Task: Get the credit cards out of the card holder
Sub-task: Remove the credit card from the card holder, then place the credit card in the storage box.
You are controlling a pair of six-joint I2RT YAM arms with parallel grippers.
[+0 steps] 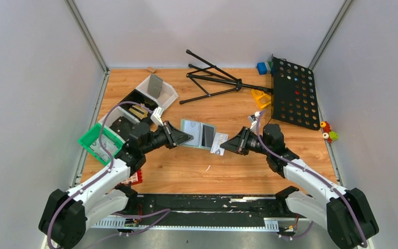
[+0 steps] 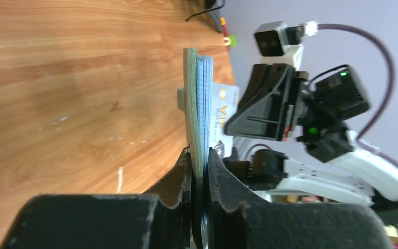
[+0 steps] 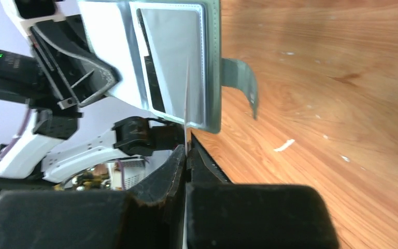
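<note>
Fully out: credit card (image 1: pixel 219 143) is held beside open card holder (image 1: pixel 197 134).

The top view looks down from high behind both arm bases onto the whole wooden table (image 1: pixel 238 176), far enough back to take in both arms and the side walls. The left wrist camera sits close behind the left gripper (image 2: pixel 199 155), rolled sideways and facing along the tabletop toward the right arm. The right wrist camera sits just as close behind the right gripper (image 3: pixel 187 148), facing back toward the left arm. All three views share the card holder (image 1: pixel 192 133) and the credit card (image 1: pixel 218 143) at its edge, mid-table.
</note>
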